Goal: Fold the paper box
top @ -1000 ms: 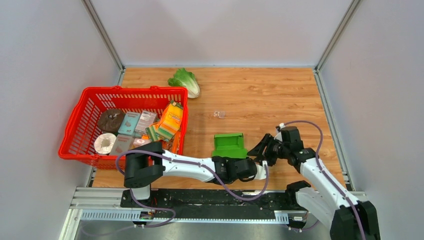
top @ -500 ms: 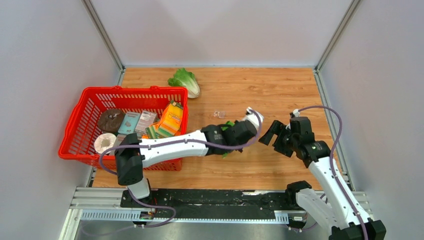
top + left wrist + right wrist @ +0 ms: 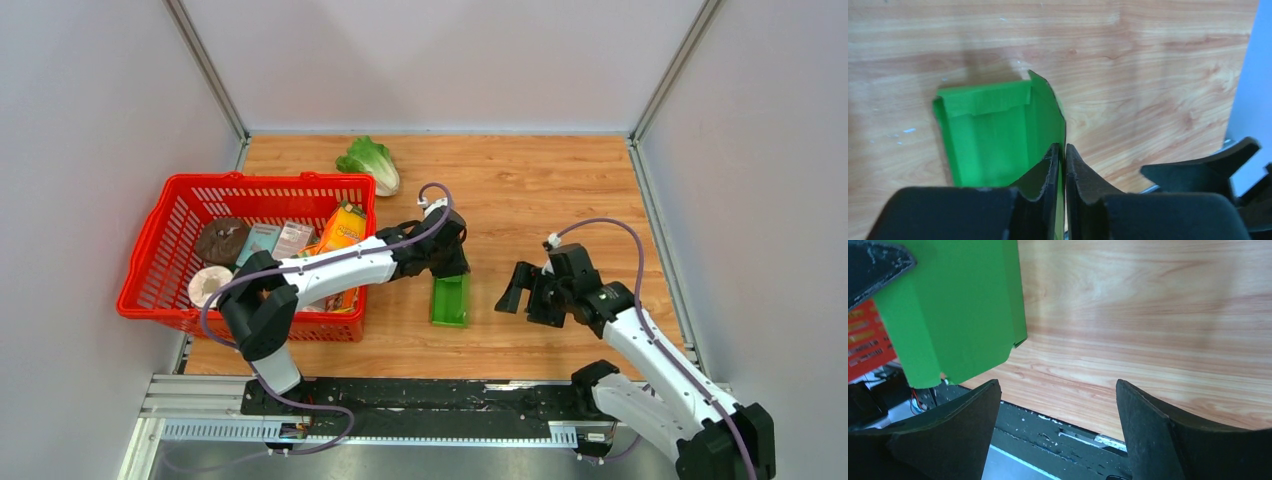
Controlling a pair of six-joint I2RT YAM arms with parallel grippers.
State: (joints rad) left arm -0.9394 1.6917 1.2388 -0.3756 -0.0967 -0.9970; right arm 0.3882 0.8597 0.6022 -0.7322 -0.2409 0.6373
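Note:
The paper box (image 3: pixel 450 300) is bright green card, partly folded, standing on the wooden table just right of the basket. From above it looks like a narrow upright strip. My left gripper (image 3: pixel 447 264) reaches over from the basket side and is shut on the box's side wall. In the left wrist view a sliver of green shows between the pressed fingertips of the left gripper (image 3: pixel 1063 151), and the box (image 3: pixel 988 135) opens away with its end flap up. My right gripper (image 3: pixel 514 288) hangs open to the right of the box, apart from it. In the right wrist view the right gripper (image 3: pixel 1058 386) holds nothing, and the box (image 3: pixel 953 305) sits upper left.
A red basket (image 3: pixel 270 180) with an orange carton (image 3: pixel 343 228) and other packets stands left of the box, under my left arm. A lettuce (image 3: pixel 370 162) lies at the back. The table's front edge and black rail (image 3: pixel 1048 430) lie just below my right fingers.
My left arm swung back with the box, which now stands narrow beside the basket. My right gripper opened wide and stayed about where it was, apart from the box.

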